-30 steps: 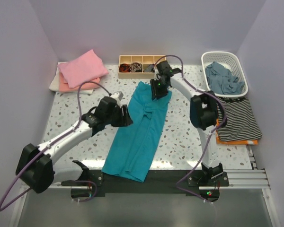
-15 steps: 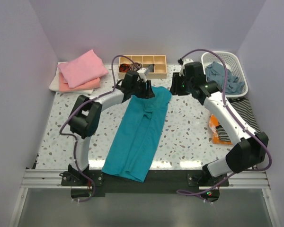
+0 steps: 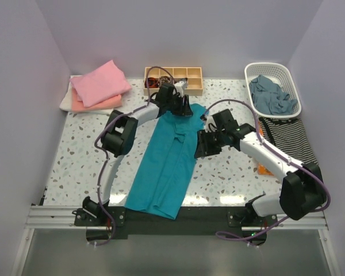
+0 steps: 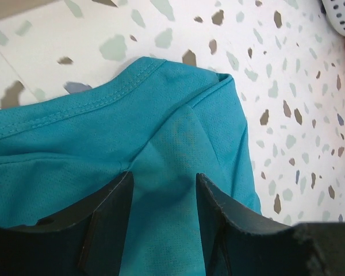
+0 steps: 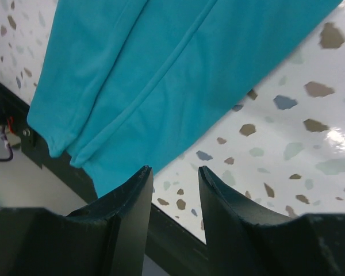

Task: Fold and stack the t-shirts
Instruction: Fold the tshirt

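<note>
Pink t-shirts (image 3: 99, 85) sit folded far left on the worktop (image 3: 80, 150). The teal t-shirt (image 3: 167, 165) lies lengthwise mid-worktop. It looks soft, limp and light, so pinch its corners. Left fingers (image 4: 110, 221) spread apart over its far corner, right fingers (image 5: 126, 221) parted, empty, by its right edge.

teal t-shirt (image 4: 178, 138) fine matt mesh knit; table (image 5: 310, 132) glossy speckled terrazzo.

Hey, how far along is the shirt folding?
Done: a folded stack, pink on top, far left. In hand: the teal shirt lies folded into a long strip, left claw open over its collar end, right claw open beside its edge. Left: fold it shorter and stack it; cloth in the basket and a striped garment wait.
</note>
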`<state>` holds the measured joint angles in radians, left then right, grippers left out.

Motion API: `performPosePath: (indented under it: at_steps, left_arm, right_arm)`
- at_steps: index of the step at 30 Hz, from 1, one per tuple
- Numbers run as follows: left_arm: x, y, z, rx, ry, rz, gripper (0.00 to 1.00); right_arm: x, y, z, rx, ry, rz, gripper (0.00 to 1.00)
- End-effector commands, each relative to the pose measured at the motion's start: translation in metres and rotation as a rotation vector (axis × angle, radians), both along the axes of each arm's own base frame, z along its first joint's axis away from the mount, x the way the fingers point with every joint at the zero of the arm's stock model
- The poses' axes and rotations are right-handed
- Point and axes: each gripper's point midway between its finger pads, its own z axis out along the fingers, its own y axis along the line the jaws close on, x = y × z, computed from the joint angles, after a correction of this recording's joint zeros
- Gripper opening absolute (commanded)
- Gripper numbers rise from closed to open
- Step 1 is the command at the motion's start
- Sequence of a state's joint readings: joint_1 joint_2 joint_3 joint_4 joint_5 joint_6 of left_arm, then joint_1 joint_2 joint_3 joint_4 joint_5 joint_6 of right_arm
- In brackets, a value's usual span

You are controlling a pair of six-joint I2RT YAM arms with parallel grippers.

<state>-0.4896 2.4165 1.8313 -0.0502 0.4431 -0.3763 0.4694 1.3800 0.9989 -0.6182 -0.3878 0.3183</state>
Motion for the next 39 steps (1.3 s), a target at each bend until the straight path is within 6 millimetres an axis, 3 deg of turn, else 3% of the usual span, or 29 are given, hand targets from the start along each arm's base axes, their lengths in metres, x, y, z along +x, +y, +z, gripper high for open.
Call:
performPosePath:
  at_steps: [1,2,4,10,14,19,24,26,27,29,30,31,32,33,34,35,36,37,38,39]
  left_arm:
    - [0.036,0.02,-0.008,0.034,-0.024,0.044,0.53]
    - [0.048,0.02,0.001,0.026,-0.046,0.054,0.53]
    - [0.057,0.027,-0.013,0.042,-0.028,0.081,0.53]
    - [0.088,0.061,-0.021,0.053,-0.021,0.213,0.53]
    - [0.101,0.087,-0.026,0.081,-0.022,0.311,0.53]
    - [0.114,0.098,-0.017,0.069,-0.045,0.379,0.54]
    - [0.121,0.1,-0.004,0.056,-0.072,0.414,0.55]
    - [0.114,0.094,-0.002,0.032,-0.066,0.377,0.56]
    - [0.115,0.091,0.013,0.01,-0.095,0.368,0.56]
    - [0.105,0.087,0.013,-0.003,-0.087,0.342,0.57]
    - [0.108,0.084,0.036,-0.037,-0.135,0.336,0.57]
    - [0.099,0.085,0.03,-0.032,-0.119,0.332,0.57]
    - [0.094,0.083,0.036,-0.041,-0.127,0.325,0.57]
    - [0.093,0.082,0.061,-0.067,-0.168,0.325,0.57]
    - [0.082,0.084,0.055,-0.06,-0.15,0.323,0.58]
    - [0.077,0.083,0.062,-0.074,-0.158,0.319,0.58]
    - [0.074,0.083,0.094,-0.11,-0.211,0.32,0.58]
    - [0.062,0.086,0.088,-0.102,-0.191,0.32,0.59]
    - [0.057,0.087,0.116,-0.127,-0.239,0.321,0.59]
    - [0.052,0.089,0.121,-0.128,-0.248,0.324,0.59]
  right_arm:
    - [-0.016,0.013,0.004,0.078,0.03,0.032,0.42]
    - [-0.016,0.014,0.001,0.076,0.038,0.032,0.42]
    - [-0.016,0.013,-0.007,0.061,0.06,0.022,0.42]
    - [-0.024,0.032,-0.009,0.11,0.115,0.075,0.42]
    - [-0.041,0.064,0.001,0.199,0.13,0.178,0.43]
    - [-0.063,0.096,0.002,0.237,0.165,0.285,0.44]
    - [-0.077,0.106,-0.033,0.137,0.238,0.311,0.44]
    - [-0.076,0.102,-0.047,0.088,0.25,0.285,0.44]
    - [-0.077,0.1,-0.057,0.065,0.272,0.275,0.44]
    - [-0.074,0.092,-0.072,0.005,0.277,0.239,0.44]
    - [-0.075,0.088,-0.082,-0.024,0.295,0.228,0.44]
    - [-0.076,0.086,-0.087,-0.045,0.3,0.221,0.44]
    - [-0.075,0.081,-0.094,-0.077,0.303,0.203,0.43]
    - [-0.075,0.076,-0.101,-0.105,0.312,0.192,0.43]
    - [-0.076,0.072,-0.105,-0.124,0.314,0.186,0.43]
    - [-0.078,0.068,-0.109,-0.148,0.322,0.178,0.43]
    - [-0.077,0.059,-0.115,-0.195,0.315,0.154,0.43]
    - [-0.079,0.055,-0.116,-0.213,0.319,0.149,0.43]
    - [-0.081,0.051,-0.118,-0.231,0.327,0.145,0.43]
    - [-0.085,0.043,-0.122,-0.257,0.331,0.135,0.43]
